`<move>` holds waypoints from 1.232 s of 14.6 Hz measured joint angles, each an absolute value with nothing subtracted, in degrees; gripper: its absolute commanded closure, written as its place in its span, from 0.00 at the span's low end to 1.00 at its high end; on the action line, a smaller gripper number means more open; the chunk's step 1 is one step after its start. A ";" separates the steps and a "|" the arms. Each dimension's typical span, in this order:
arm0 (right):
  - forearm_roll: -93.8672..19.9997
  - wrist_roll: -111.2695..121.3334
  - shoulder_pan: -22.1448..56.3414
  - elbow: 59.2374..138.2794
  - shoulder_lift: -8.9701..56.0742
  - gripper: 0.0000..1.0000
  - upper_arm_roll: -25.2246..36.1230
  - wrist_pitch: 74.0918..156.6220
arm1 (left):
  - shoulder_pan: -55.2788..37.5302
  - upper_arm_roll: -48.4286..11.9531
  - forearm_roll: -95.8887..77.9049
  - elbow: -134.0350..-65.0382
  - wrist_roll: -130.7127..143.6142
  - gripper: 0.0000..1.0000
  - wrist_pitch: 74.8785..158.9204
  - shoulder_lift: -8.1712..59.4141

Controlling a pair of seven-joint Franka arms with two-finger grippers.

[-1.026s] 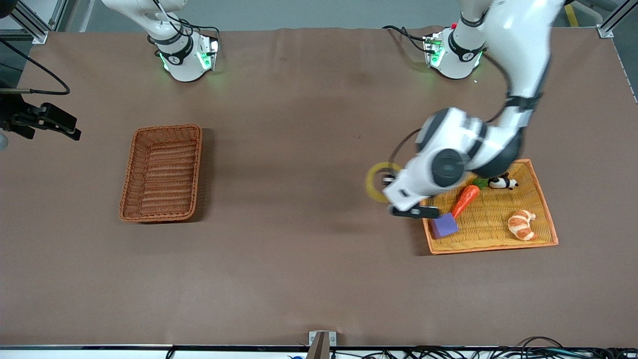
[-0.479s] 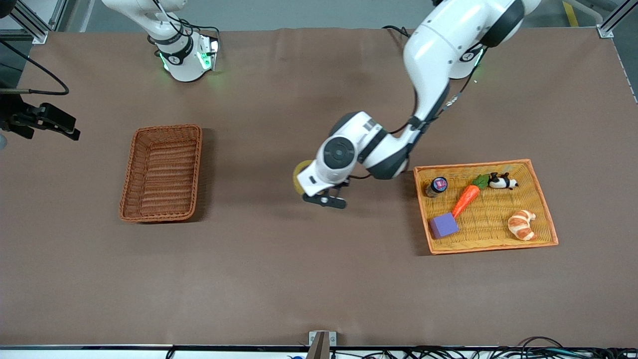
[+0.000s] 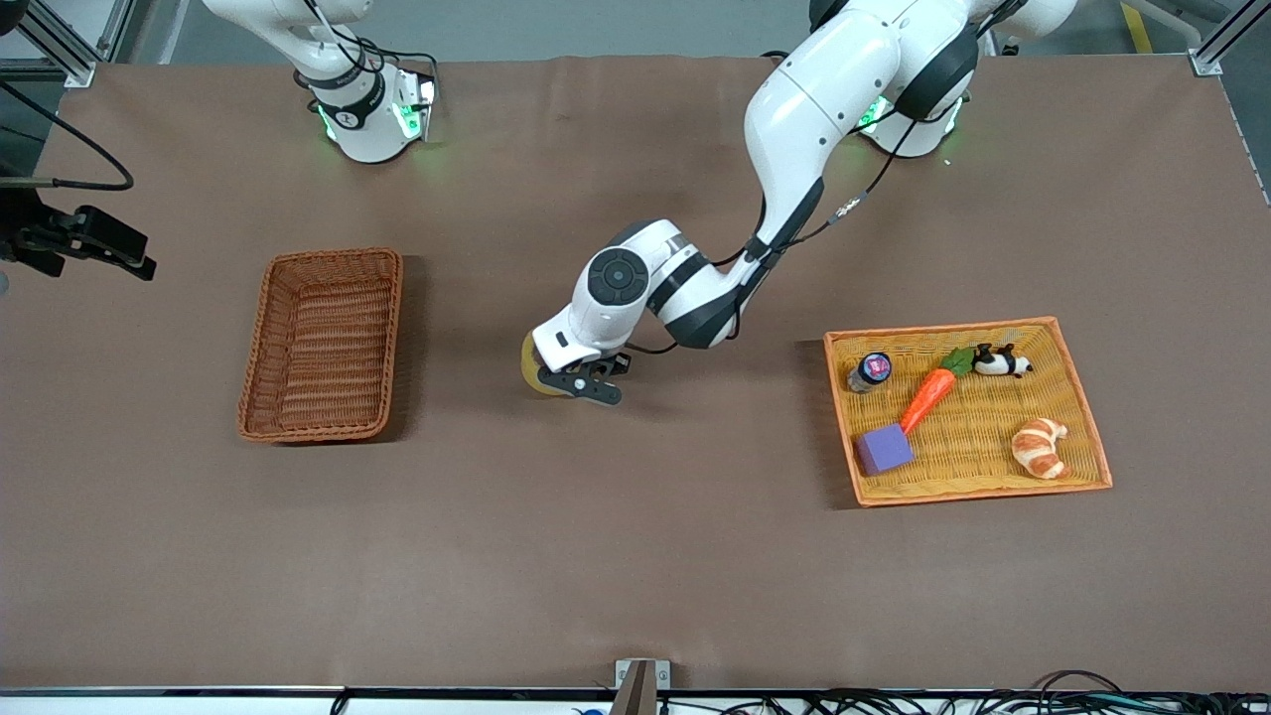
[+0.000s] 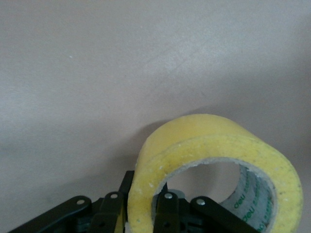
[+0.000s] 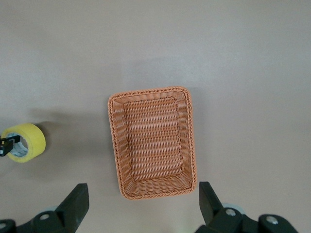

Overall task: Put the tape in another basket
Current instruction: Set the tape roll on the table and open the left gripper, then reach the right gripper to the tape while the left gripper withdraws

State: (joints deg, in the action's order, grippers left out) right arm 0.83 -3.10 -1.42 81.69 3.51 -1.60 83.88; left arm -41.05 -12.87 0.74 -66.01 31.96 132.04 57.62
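The tape (image 3: 539, 374), a yellowish roll with a grey core, hangs in my left gripper (image 3: 584, 383) over the bare table between the brown wicker basket (image 3: 394, 328) and the yellow tray. In the left wrist view the gripper (image 4: 141, 204) is shut on the wall of the tape (image 4: 214, 141), one finger inside the ring and one outside. My right gripper (image 5: 143, 194) is open and empty, high above the basket (image 5: 112, 141), which holds nothing. The tape (image 5: 24, 142) also shows in the right wrist view.
The yellow tray with an orange rim (image 3: 983, 494) lies toward the left arm's end. It holds a carrot (image 3: 928, 395), a purple block (image 3: 884, 449), a croissant (image 3: 1039, 447), a small jar (image 3: 870, 369) and a panda toy (image 3: 998, 361).
My left arm has carried the tape from the tray's edge across the table toward the wicker basket. The right arm has barely moved.
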 measured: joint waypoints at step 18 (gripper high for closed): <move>0.42 -3.15 0.90 88.50 9.92 0.00 -7.67 95.59 | -26.49 -7.75 1.85 -64.59 26.97 0.00 97.92 31.91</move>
